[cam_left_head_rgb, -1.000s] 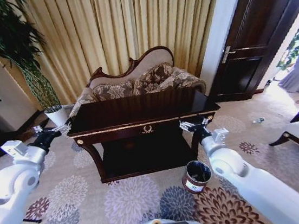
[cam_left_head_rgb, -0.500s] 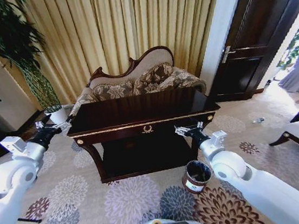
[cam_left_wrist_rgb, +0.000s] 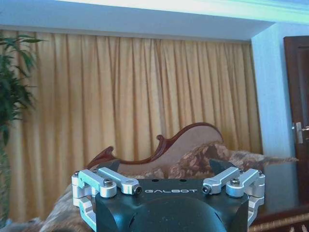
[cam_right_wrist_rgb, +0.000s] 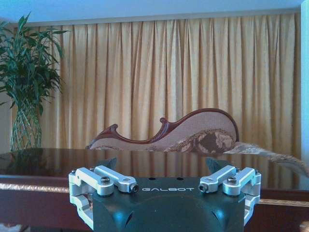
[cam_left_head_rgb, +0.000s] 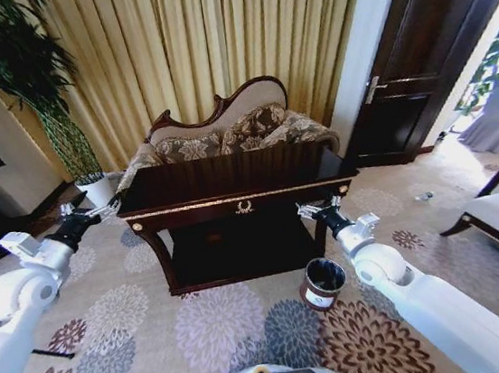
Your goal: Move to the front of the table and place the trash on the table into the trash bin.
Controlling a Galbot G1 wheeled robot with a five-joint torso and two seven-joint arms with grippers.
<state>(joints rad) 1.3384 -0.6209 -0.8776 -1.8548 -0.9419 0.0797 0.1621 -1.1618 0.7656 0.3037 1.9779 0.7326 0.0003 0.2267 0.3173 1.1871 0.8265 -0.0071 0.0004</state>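
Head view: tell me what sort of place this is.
Probably a formal sitting room, perhaps a hotel suite or lounge: a carved floral sofa against full gold curtains, a glossy dark table with gold trim, and flower-patterned carpet underfoot.

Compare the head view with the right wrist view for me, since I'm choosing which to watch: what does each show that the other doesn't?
Head view alone: the trash bin on the floral carpet, the table's gold crest, low shelf, the dark door, and both grippers, left, right. Right wrist view alone: the ceiling and the glossy tabletop seen edge-on. Shared: table, sofa, curtains, potted plant.
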